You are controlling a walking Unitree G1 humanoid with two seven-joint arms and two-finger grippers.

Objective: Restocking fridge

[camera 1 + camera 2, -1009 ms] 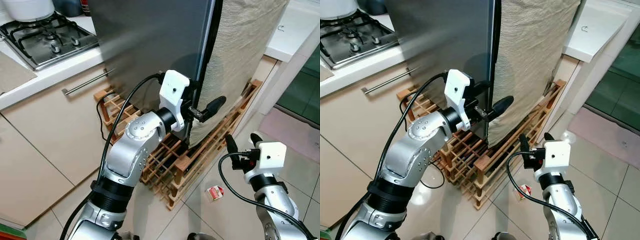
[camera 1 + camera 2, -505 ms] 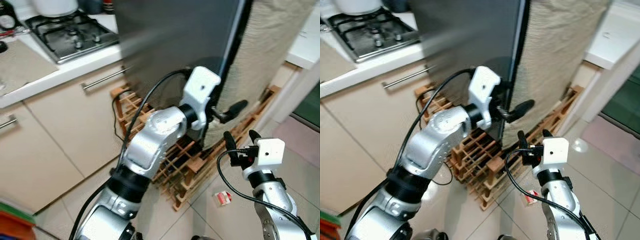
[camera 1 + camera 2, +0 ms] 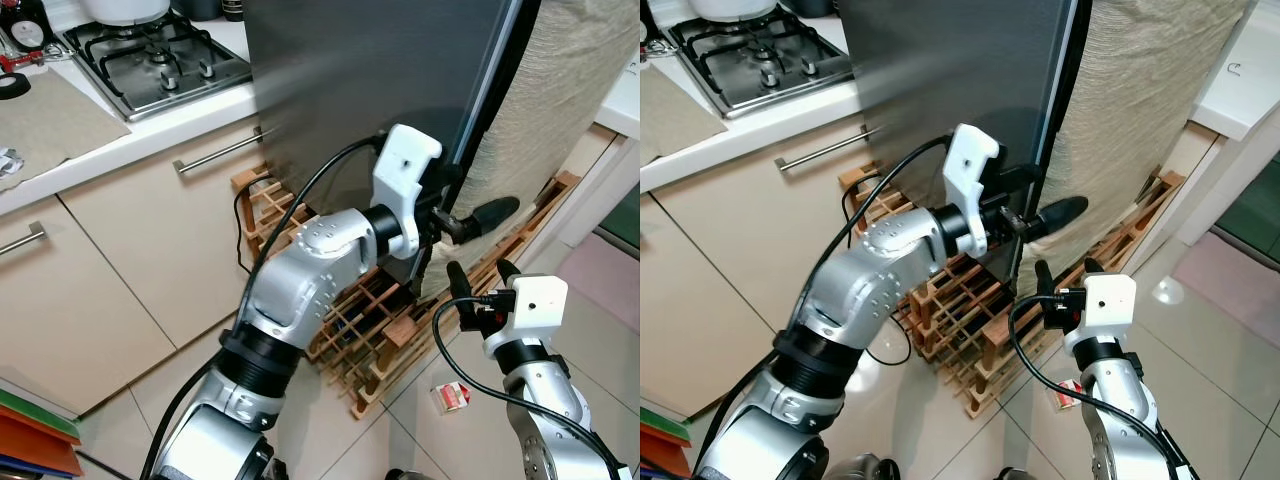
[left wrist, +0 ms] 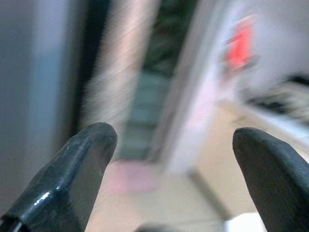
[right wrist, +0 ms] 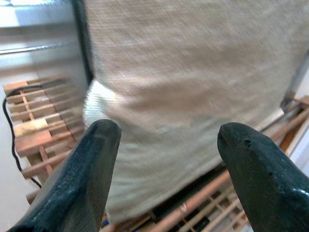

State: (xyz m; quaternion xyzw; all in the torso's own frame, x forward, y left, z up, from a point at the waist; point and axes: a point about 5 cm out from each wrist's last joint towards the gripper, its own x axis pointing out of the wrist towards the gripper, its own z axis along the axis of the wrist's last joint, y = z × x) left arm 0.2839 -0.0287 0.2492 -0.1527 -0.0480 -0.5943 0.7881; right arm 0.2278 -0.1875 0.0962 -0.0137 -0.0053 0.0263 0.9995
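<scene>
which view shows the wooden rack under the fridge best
The left eye view: the wooden rack shows along the fridge base, partly behind the left arm. The right eye view shows much the same. The right wrist view catches blurred slats; the left wrist view none.

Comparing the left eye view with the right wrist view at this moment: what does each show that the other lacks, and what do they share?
Left eye view: the gas hob on the white counter, the cabinet handle, a small red-and-white carton on the tiled floor, and the left gripper at the grey fridge door's edge.

Right wrist view: the right gripper's jaws close up, spread apart.

Shared: the beige cloth and the wooden rack.
</scene>
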